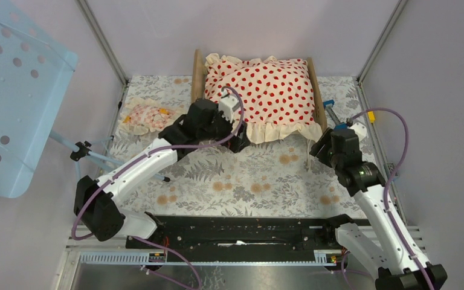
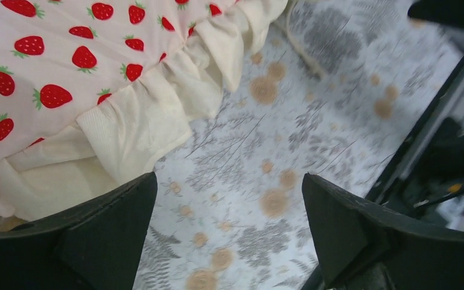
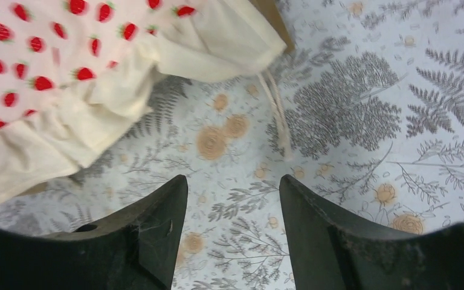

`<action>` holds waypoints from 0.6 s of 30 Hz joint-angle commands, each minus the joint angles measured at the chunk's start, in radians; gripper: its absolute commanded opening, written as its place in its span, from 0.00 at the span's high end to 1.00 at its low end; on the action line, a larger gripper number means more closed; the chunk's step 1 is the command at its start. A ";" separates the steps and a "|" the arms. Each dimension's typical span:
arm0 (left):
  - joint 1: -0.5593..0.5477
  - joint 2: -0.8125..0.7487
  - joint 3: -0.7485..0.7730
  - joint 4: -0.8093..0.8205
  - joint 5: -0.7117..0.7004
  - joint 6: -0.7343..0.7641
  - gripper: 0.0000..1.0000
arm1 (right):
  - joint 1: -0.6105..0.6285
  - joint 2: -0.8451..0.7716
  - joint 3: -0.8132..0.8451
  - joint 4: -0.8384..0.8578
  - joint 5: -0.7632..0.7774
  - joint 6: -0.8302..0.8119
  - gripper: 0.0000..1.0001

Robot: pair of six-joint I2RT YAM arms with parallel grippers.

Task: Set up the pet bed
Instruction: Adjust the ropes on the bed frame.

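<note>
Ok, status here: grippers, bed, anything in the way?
Left gripper open, empty, at the blanket edge. Right gripper open, empty. Bed covered by blanket; pillow lies apart on the table. Nothing in the way.

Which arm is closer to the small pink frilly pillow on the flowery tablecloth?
Left. The left arm has its jaws right of the small pink frilly pillow, at the near left corner of the strawberry-print cream blanket. The right arm is farther, at the opposite corner.
</note>
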 commanded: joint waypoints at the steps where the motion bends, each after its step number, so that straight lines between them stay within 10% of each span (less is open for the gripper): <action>1: 0.011 0.006 0.151 -0.063 0.025 -0.396 0.01 | -0.005 -0.020 0.106 -0.133 -0.064 -0.045 0.34; 9: -0.031 -0.145 0.077 0.161 0.048 -0.963 0.01 | -0.005 -0.076 0.074 -0.141 -0.106 -0.094 0.18; 18: -0.135 -0.137 0.098 0.217 -0.043 -1.121 0.01 | -0.005 -0.048 0.058 -0.084 -0.137 -0.089 0.19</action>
